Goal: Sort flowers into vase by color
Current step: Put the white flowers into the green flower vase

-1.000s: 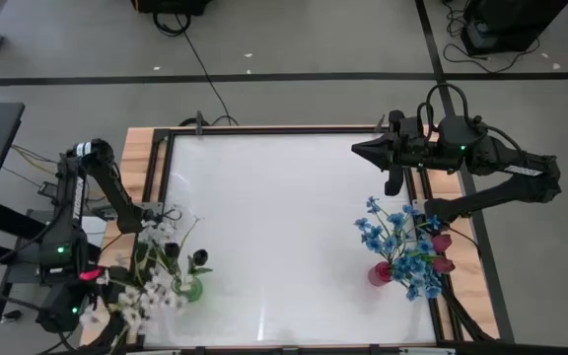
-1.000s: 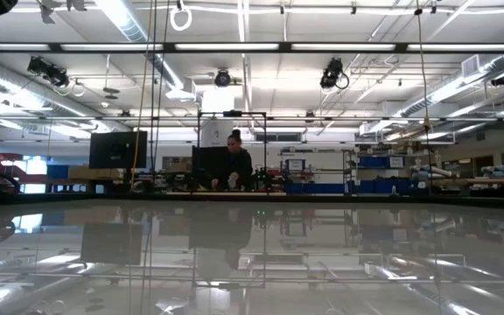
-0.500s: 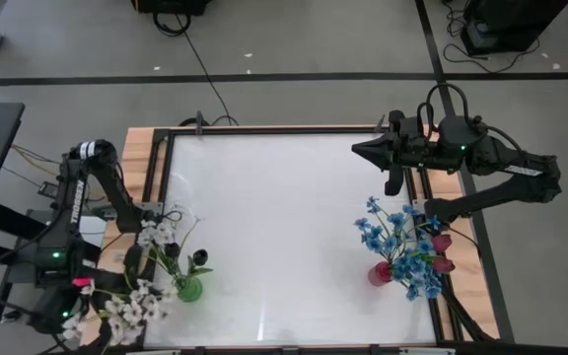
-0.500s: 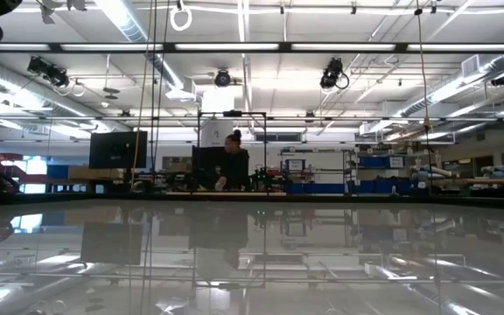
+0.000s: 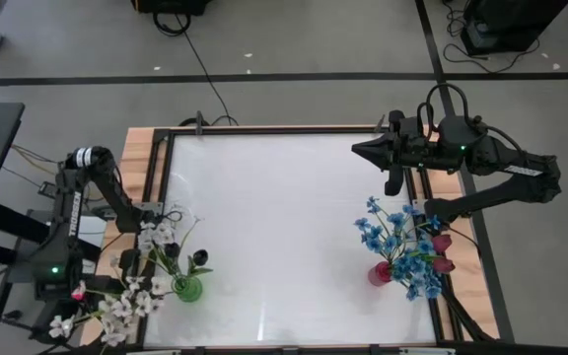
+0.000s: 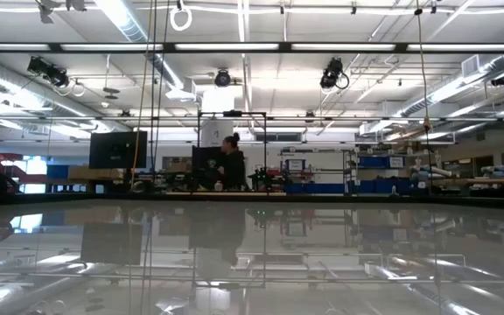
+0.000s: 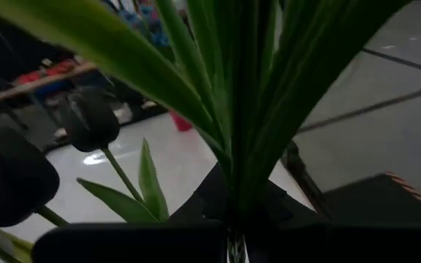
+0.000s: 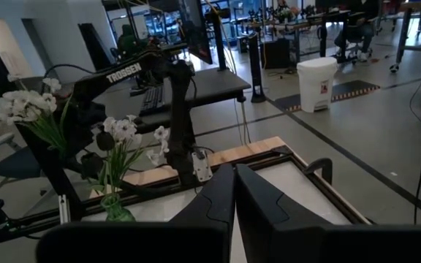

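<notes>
— Two vases from above, yes?
— Yes. Green vase point(image 5: 187, 288) near the left edge of the table point(image 5: 274, 197), with white blossoms point(image 5: 156, 235) and a dark bud point(image 5: 198, 258) in it. Red vase point(image 5: 380, 273) near the right edge, with blue flowers point(image 5: 390, 237) and red tulips point(image 5: 443, 252).
— And the loose flowers?
— One white spray point(image 5: 116, 308), up in the air at the table's near-left corner, beside the left arm. Right gripper point(image 5: 358, 150) above the far-right corner, fingers together, empty.
— From table height?
— Only the glossy tabletop and the room behind, with a person point(image 6: 230, 164) at a bench. No arm or flower to place there.
— Left wrist?
— Left gripper point(image 7: 232, 245) clamped on green stems point(image 7: 243, 109), which rise straight up from between the fingers. Dark buds point(image 7: 90, 117) just beside them.
— Right wrist?
— Closed fingers point(image 8: 218, 201), nothing between them. Across the table, the green vase with its white blossoms, and the white spray aloft beside it.
</notes>
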Controlling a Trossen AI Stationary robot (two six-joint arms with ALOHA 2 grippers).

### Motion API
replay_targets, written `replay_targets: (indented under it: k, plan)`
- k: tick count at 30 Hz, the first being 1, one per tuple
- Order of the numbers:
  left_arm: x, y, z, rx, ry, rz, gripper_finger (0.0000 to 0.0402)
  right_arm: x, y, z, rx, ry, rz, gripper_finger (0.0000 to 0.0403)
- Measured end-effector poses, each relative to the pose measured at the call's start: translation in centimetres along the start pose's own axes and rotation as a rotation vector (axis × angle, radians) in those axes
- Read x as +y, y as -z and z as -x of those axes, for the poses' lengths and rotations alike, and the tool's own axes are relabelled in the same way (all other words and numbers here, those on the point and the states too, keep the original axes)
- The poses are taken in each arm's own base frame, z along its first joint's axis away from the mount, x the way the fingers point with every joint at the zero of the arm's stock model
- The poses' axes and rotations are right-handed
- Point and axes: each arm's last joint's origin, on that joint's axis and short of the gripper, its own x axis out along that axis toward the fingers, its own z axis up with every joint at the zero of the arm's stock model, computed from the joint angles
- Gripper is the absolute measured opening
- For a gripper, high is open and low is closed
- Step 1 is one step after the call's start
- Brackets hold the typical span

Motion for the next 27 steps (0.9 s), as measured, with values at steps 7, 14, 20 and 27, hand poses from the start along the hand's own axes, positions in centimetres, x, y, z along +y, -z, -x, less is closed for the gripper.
replay_targets:
  k: [7,14,20,27]
  plan:
    - [-0.4,0.6,-2.0,0.003,-0.103,0.005,0.0022,0.0,0.0,0.0,0.000,0.000,0.000,0.0023]
    - [0.1,1.0,-3.4,0.086,-0.141,-0.009,0.0022,0.0,0.0,0.0,0.000,0.000,0.000,0.0023]
    - [0.4,1.4,-3.5,0.155,-0.126,0.047,0.0022,0.0,0.0,0.0,0.000,0.000,0.000,0.0023]
    - [0.3,1.6,-3.4,0.204,-0.103,0.094,0.0024,0.0,0.0,0.0,0.000,0.000,0.000,0.0023]
